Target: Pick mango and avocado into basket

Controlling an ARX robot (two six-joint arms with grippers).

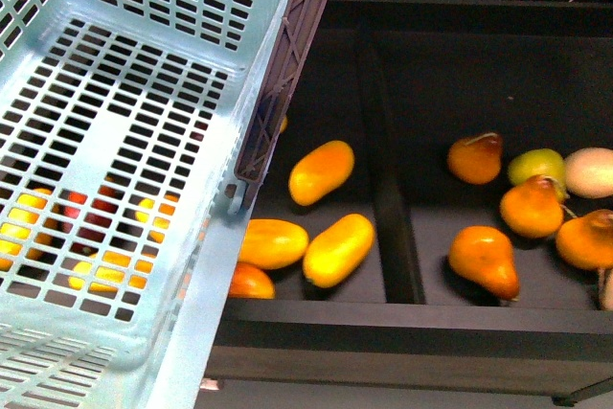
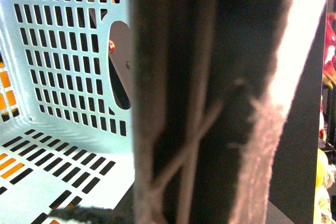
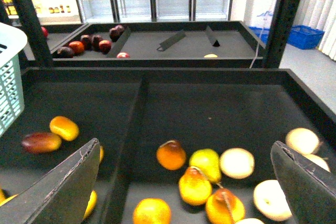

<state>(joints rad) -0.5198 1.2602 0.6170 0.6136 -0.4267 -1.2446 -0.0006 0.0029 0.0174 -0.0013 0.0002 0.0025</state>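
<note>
The pale teal basket [image 1: 124, 189] fills the left of the front view, lifted and tilted over the dark bin. My left gripper [image 2: 194, 203] is shut on its brown-grey handle [image 2: 184, 103], which blocks most of the left wrist view; the handle [image 1: 287, 74] also hangs at the basket's right side. Three yellow-orange mangoes lie in the bin's left compartment; the mango [image 1: 321, 171] farthest back is just right of the basket. My right gripper [image 3: 186, 192] is open above the pears, its fingers [image 3: 68, 187] wide apart and holding nothing. The avocado is out of view.
Orange and green pears [image 1: 484, 261] and pale round fruit [image 1: 589, 171] fill the right compartment behind a black divider [image 1: 388, 198]. A reddish mango [image 3: 41, 141] lies by an orange one. A farther bin [image 3: 157, 40] holds dark red fruit. Yellow and red fruit show through the basket's slots.
</note>
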